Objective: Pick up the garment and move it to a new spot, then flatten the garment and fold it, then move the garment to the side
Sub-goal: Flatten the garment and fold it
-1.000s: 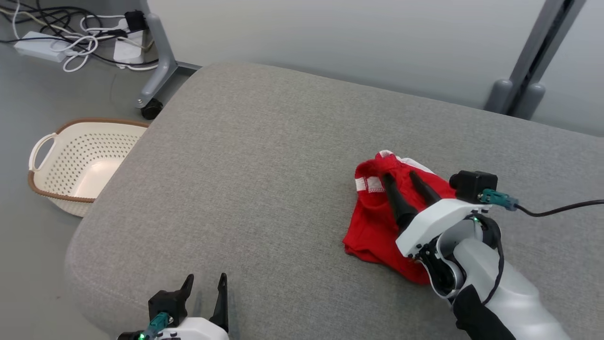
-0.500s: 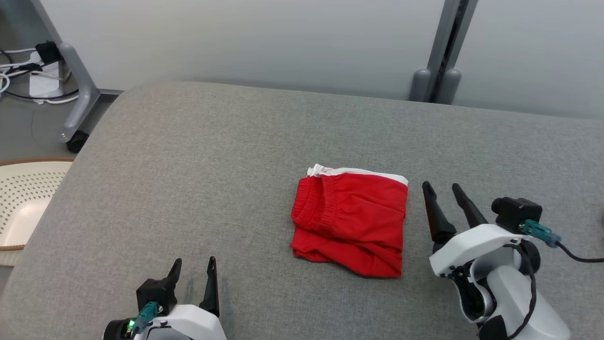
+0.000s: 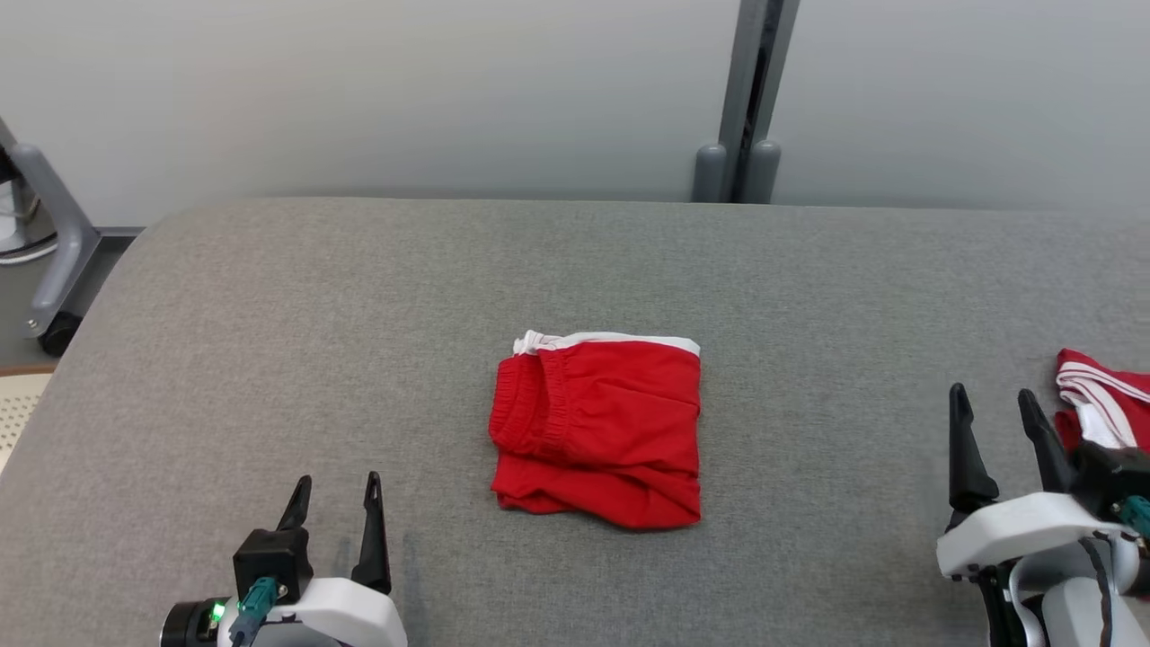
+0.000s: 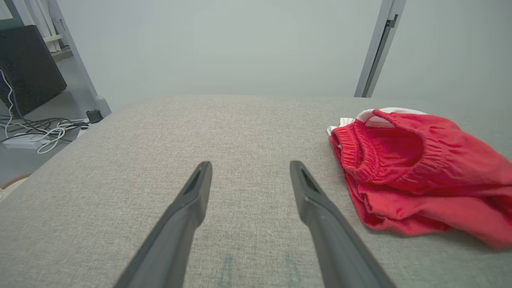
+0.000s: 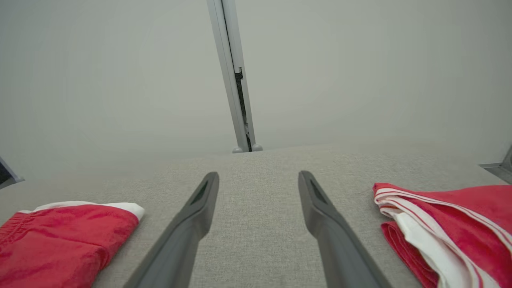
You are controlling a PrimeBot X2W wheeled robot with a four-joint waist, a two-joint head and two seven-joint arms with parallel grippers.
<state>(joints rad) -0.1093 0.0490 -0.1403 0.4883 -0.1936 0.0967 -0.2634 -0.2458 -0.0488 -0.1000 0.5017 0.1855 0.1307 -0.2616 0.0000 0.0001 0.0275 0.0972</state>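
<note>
Red shorts with a white trim, folded into a rough square, lie in the middle of the grey cushion (image 3: 599, 429); they show at the right in the left wrist view (image 4: 416, 168) and at the lower left in the right wrist view (image 5: 60, 236). My left gripper (image 3: 334, 500) (image 4: 250, 174) is open at the lower left, well clear of the shorts, nothing between its fingers. Open and empty too, my right gripper (image 3: 993, 409) (image 5: 258, 184) sits at the lower right, apart from the shorts.
A second red garment with white stripes (image 3: 1105, 404) (image 5: 448, 228) lies at the cushion's right edge, beside my right gripper. The grey cushion (image 3: 359, 314) backs onto a pale wall with a grey post (image 3: 746, 99). A basket rim (image 3: 13, 409) and a wheeled leg (image 3: 49, 261) stand left.
The head camera has swung right, so the basket and cables slid out. My right gripper has let go of the red shorts and drawn back to the right; the shorts now lie folded.
</note>
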